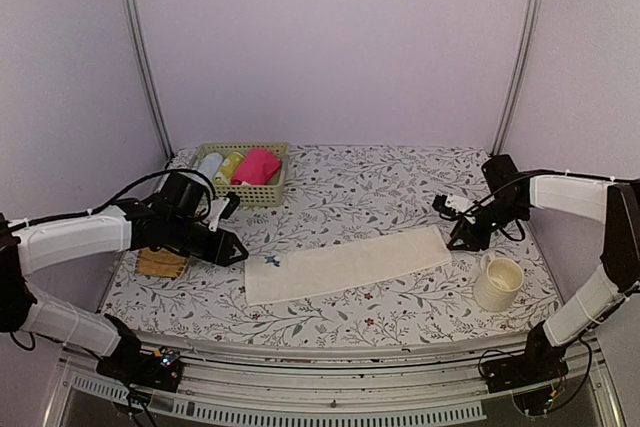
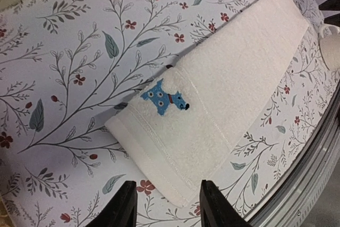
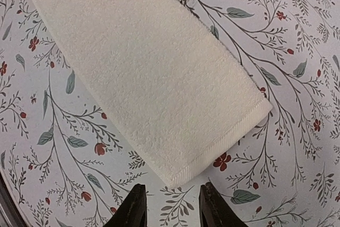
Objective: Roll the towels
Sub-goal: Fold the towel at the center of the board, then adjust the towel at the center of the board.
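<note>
While laid flat as a long folded strip across mid-table, cream towel (image 1: 345,265) is not yet rolled; pink towel (image 1: 257,165) sits bundled in the basket (image 1: 262,194), rear left.
Left gripper (image 2: 169,206) hovers at the dog-patch end and right gripper (image 3: 169,206) at the plain hemmed end. Both have fingers apart and hold nothing, probably stationed so either short edge can start the roll. Mug (image 1: 497,283) crowds the right front corner; bare table (image 1: 370,192) behind the strip gives room.

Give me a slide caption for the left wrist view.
Left gripper open at the end of the flat cream towel with its blue dog patch.
</note>
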You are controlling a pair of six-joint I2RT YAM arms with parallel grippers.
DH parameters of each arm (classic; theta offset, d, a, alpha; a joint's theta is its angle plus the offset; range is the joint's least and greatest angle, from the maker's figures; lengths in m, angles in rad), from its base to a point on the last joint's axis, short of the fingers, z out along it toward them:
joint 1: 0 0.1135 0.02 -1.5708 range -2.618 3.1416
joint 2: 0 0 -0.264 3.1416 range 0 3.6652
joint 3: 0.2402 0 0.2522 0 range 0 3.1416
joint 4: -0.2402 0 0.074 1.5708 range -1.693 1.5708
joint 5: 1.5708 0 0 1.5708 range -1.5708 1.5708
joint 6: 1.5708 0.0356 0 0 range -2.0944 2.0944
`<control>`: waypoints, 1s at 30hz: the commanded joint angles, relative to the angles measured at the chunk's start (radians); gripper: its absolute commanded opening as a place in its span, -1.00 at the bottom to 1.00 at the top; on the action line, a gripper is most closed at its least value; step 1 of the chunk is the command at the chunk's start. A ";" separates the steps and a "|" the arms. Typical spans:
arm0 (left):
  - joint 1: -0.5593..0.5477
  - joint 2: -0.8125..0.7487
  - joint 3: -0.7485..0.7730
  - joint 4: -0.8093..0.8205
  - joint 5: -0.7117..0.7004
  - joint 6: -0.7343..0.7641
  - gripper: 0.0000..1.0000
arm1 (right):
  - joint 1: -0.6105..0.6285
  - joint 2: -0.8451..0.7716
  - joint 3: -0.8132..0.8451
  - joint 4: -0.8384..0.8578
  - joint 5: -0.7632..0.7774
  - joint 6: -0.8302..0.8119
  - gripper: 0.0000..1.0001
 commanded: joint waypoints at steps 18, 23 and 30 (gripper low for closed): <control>0.040 0.439 0.123 0.122 -0.107 -0.114 -0.43 | -0.003 0.486 0.425 0.004 0.115 0.318 -0.32; 0.040 0.477 0.131 0.079 -0.197 -0.122 -0.47 | 0.003 0.521 0.452 0.005 0.177 0.340 -0.41; 0.028 0.509 0.161 0.010 -0.321 -0.140 -0.52 | 0.022 0.552 0.473 0.034 0.326 0.359 -0.50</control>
